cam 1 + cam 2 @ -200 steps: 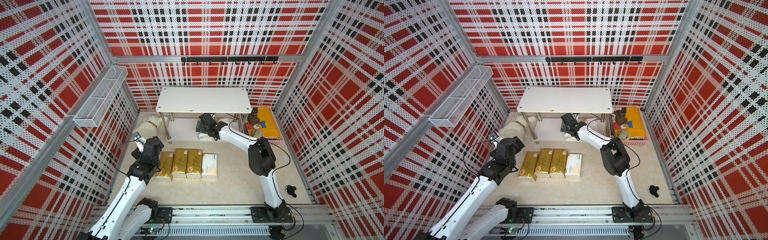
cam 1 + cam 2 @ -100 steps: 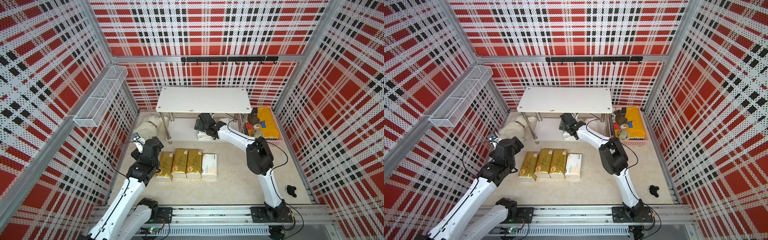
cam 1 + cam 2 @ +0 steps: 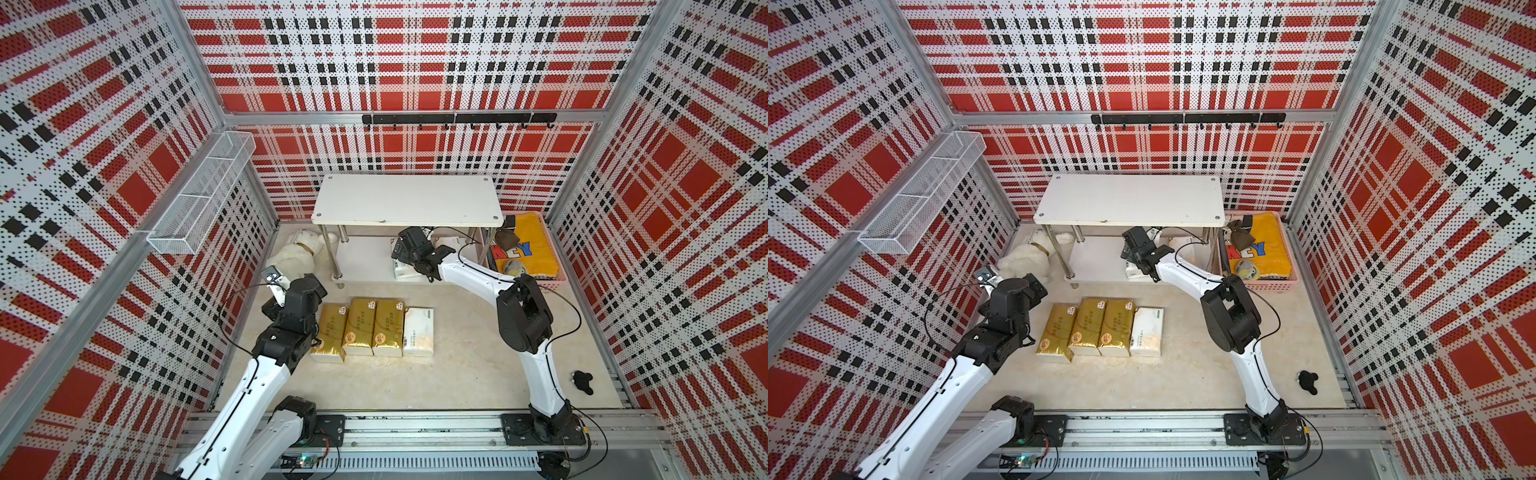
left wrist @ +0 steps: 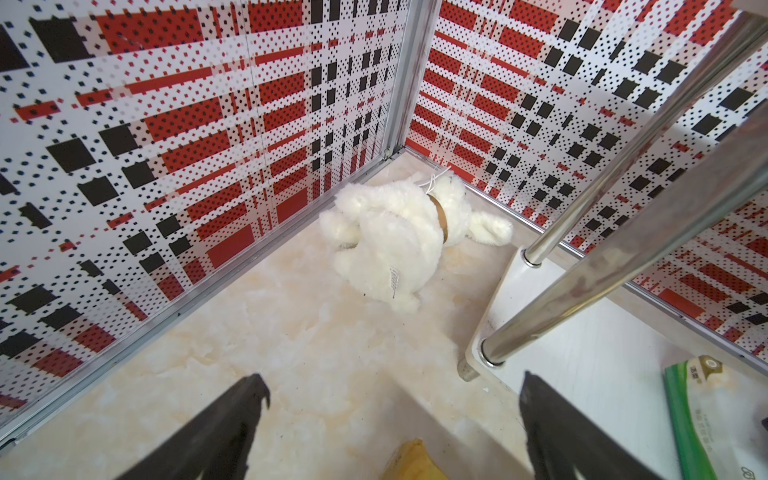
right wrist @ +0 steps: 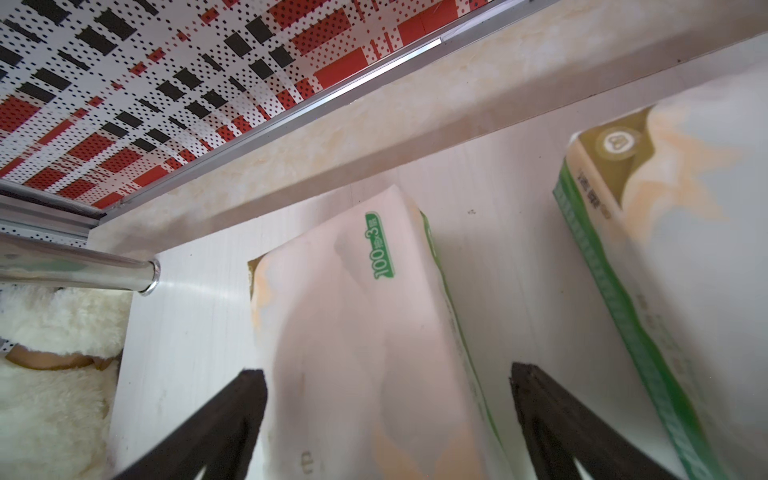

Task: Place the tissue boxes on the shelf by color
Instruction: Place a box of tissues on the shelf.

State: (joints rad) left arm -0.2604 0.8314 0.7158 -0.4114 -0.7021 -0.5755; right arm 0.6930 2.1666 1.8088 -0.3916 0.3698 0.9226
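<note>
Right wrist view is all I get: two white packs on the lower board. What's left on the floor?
Observer: Three gold packs and one white pack, side by side in front of the shelf.
Operator: Where is the left gripper?
Observer: The left gripper is open, above the floor, facing the plush toy.
Operator: And the top board?
Observer: The top board holds no packs.

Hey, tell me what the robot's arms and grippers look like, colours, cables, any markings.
The left arm and right arm match: glossy white tubular links joined by bulky matte black housings, with thin black cables looping loosely alongside. The left gripper and right gripper each carry two flat black fingers tapering to rough tips. No markings are visible.
</note>
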